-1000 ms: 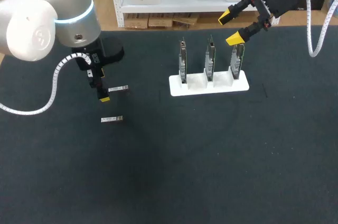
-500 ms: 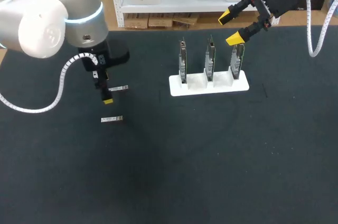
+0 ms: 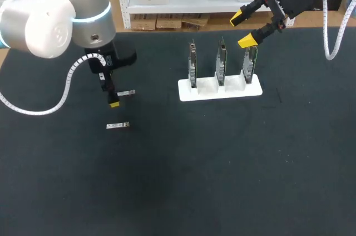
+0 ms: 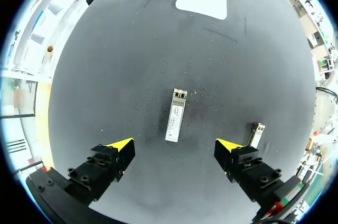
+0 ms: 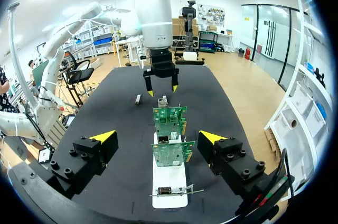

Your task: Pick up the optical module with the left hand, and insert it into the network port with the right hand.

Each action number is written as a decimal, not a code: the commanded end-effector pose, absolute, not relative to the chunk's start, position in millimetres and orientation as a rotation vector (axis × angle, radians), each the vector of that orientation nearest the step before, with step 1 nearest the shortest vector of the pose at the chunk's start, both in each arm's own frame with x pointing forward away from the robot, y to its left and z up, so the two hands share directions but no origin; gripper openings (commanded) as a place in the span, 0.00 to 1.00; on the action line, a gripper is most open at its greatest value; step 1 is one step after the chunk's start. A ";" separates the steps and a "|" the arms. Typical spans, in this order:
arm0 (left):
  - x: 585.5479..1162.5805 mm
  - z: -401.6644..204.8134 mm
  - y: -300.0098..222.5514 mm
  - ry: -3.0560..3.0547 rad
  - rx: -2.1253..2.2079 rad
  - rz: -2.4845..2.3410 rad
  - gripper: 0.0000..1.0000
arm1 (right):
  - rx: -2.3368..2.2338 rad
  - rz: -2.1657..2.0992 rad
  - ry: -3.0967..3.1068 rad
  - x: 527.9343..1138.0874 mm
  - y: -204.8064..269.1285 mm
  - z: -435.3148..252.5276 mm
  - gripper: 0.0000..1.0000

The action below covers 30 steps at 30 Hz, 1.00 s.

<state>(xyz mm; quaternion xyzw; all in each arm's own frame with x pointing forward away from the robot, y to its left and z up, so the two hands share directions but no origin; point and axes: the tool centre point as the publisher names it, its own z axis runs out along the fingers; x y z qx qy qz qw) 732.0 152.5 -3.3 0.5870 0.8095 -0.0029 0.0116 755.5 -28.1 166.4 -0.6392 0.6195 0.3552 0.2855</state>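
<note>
While our left gripper (image 4: 174, 146) hangs wide open over the optical module (image 4: 176, 115), the pickup is under way; next we should descend and close squarely

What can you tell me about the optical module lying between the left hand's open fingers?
The optical module is a small, slim, rectangular block with a silvery metal-looking casing and a pale label along its upper face. One end shows a darker, two-part opening, pointing away from the left hand. It lies flat on the dark table, untouched, just ahead of the open fingers and centred between them. A second module lies apart, beside one finger.
</note>
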 end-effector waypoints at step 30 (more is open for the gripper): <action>732.9 -8.6 148.1 2.468 1.851 -0.093 1.00 | -1.706 0.945 1.657 753.7 -28.1 166.4 1.00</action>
